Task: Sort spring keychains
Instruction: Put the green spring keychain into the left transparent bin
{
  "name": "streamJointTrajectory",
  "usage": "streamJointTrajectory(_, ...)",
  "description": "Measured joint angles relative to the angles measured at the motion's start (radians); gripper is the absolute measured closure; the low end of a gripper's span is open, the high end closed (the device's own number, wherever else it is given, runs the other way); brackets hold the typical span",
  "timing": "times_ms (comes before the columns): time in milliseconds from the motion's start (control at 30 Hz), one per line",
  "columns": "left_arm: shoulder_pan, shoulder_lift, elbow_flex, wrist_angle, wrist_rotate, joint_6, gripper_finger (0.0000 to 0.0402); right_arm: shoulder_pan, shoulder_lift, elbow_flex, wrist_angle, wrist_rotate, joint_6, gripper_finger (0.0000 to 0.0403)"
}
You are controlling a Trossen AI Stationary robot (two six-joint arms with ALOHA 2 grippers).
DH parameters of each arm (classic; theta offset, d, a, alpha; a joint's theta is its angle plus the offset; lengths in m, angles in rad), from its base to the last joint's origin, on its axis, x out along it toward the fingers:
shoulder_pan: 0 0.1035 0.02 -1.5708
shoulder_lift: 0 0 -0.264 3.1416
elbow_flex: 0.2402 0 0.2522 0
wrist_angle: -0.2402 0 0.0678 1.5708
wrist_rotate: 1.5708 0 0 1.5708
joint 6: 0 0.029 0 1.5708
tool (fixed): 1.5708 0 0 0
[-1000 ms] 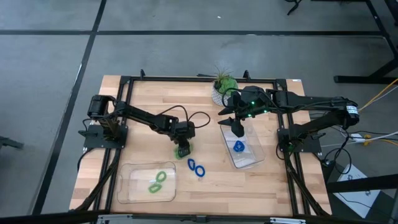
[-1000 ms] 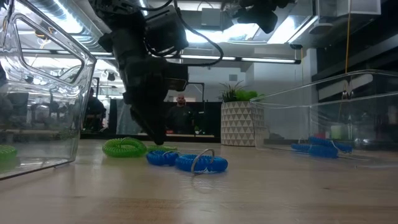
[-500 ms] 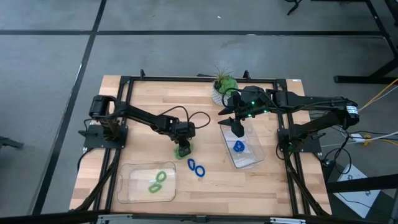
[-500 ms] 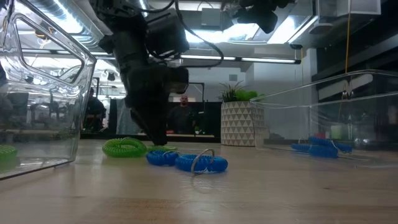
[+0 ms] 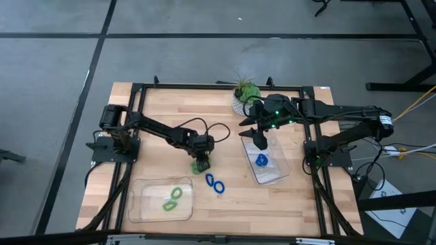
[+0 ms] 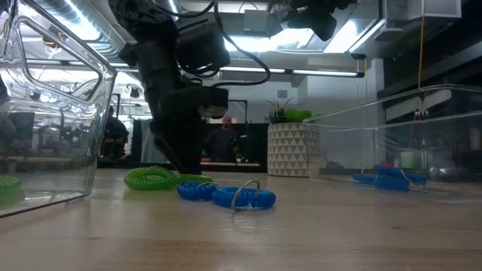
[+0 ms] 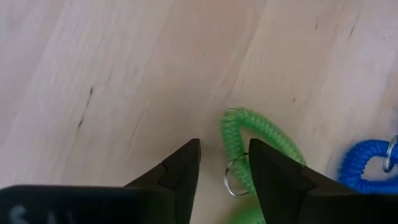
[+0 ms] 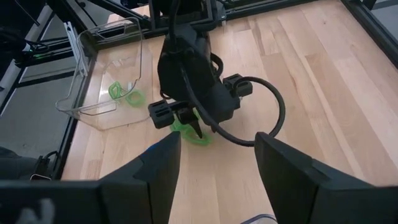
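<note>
Right now my left gripper (image 7: pixel 222 171) hangs open over the green keychain (image 7: pixel 255 140), its ring between my fingertips. My right gripper (image 5: pixel 261 141) waits open above its tray (image 5: pixel 279 173).

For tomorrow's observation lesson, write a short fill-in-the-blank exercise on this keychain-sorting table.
1. The left claw is down at a loose ____ keychain.
2. The left tray holds ____ green keychains.
3. The right tray holds a ____ keychain.
4. The right claw hangs above the ____ tray.

Missing words: green; two; blue; right
</note>
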Motion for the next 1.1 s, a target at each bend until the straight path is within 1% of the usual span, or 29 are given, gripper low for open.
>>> streamJointTrajectory(100, -0.012, 0.002, 0.000, -0.027, -0.057, -0.037, 0.0289, 0.000, 0.000, 0.000, 0.000, 0.000, 0.000, 0.0198)
streamJointTrajectory(200, -0.020, 0.003, 0.003, -0.068, -0.109, -0.076, 0.0321, 0.000, 0.000, 0.000, 0.000, 0.000, 0.000, 0.0198)
streamJointTrajectory(367, -0.023, 0.001, 0.002, -0.123, -0.145, -0.100, 0.0376, 0.000, 0.000, 0.000, 0.000, 0.001, 0.000, 0.0198)
streamJointTrajectory(433, -0.022, 0.000, 0.001, -0.131, -0.147, -0.101, 0.0390, 0.000, 0.000, 0.000, 0.000, 0.019, 0.000, 0.0198)
streamJointTrajectory(600, -0.020, -0.002, 0.000, -0.133, -0.149, -0.126, 0.0390, 0.000, 0.000, 0.000, 0.000, 0.045, -0.003, 0.0198)
streamJointTrajectory(733, -0.005, -0.041, -0.007, -0.152, -0.157, -0.126, 0.0396, 0.000, 0.000, 0.000, 0.000, 0.045, -0.013, 0.0198)
streamJointTrajectory(800, 0.012, -0.072, -0.014, -0.187, -0.178, -0.126, 0.0396, 0.000, 0.000, 0.000, 0.000, 0.045, -0.024, 0.0198)
streamJointTrajectory(1100, 0.105, -0.279, -0.009, -0.181, -0.198, -0.100, 0.0398, 0.000, 0.000, 0.000, -0.004, 0.045, -0.034, 0.0198)
